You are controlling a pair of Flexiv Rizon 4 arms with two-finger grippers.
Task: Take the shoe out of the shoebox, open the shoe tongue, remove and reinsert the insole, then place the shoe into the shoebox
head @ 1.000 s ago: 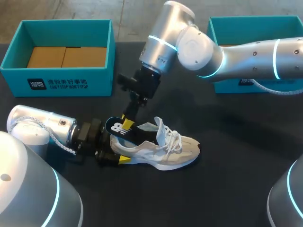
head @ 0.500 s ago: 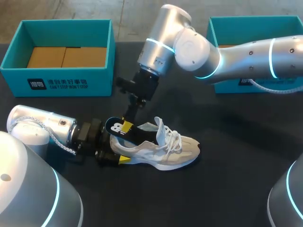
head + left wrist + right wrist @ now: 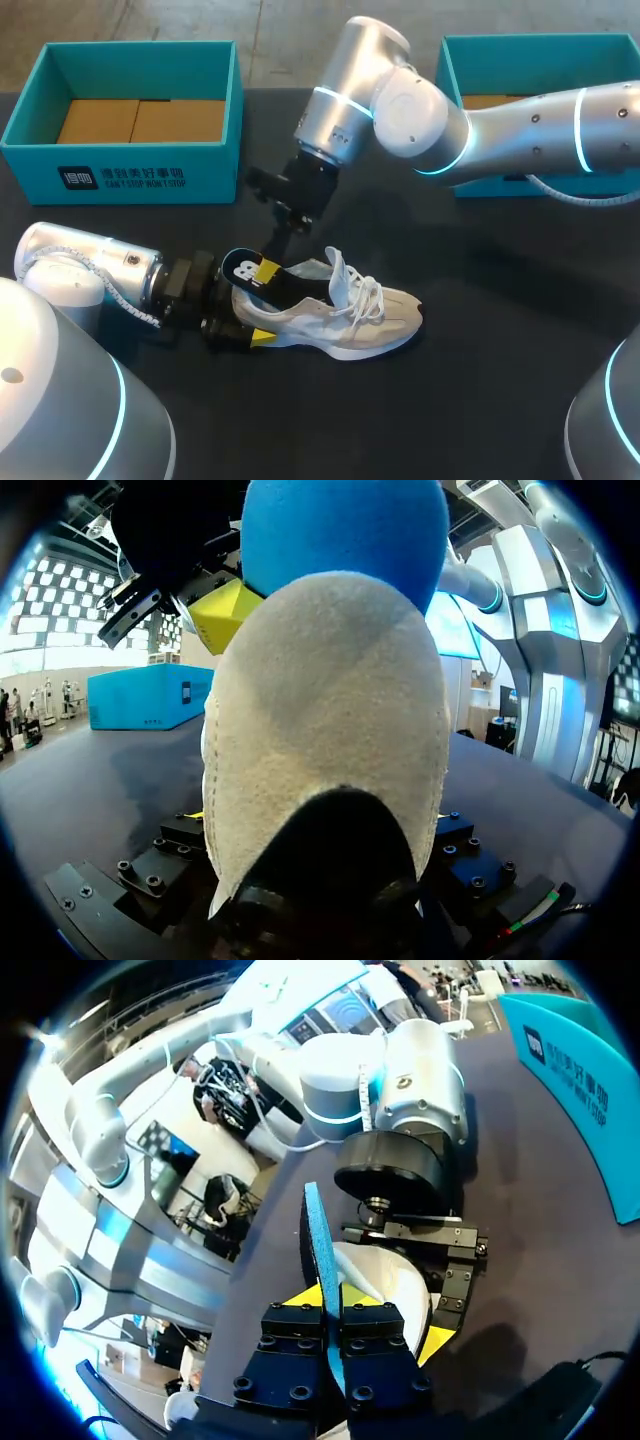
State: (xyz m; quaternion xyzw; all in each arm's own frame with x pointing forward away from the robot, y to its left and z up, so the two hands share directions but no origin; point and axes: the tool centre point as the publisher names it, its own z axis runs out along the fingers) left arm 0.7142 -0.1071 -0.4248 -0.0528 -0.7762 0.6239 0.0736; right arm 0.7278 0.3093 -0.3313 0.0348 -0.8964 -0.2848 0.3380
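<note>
A white and beige sneaker [image 3: 345, 310] stands on the black table, toe to the right. Its dark blue insole [image 3: 248, 270] sticks up out of the heel opening. My right gripper [image 3: 266, 270] comes down from above and is shut on the insole's raised end; the right wrist view shows the thin blue insole [image 3: 318, 1235] edge-on between the yellow tips of the right gripper [image 3: 328, 1302]. My left gripper [image 3: 245, 320] lies low on the table with its fingers wide apart, one on each side of the heel [image 3: 330, 730]. The far finger is hidden.
A teal shoebox [image 3: 140, 170] with cardboard inside stands at the back left. A second teal box [image 3: 500, 42] at the back right is partly hidden by my right arm. Bare black tabletop lies in front of the shoe.
My right gripper's fingers have closed tight on the insole, and its wrist has shifted slightly. The shoe and my left arm have stayed in place.
</note>
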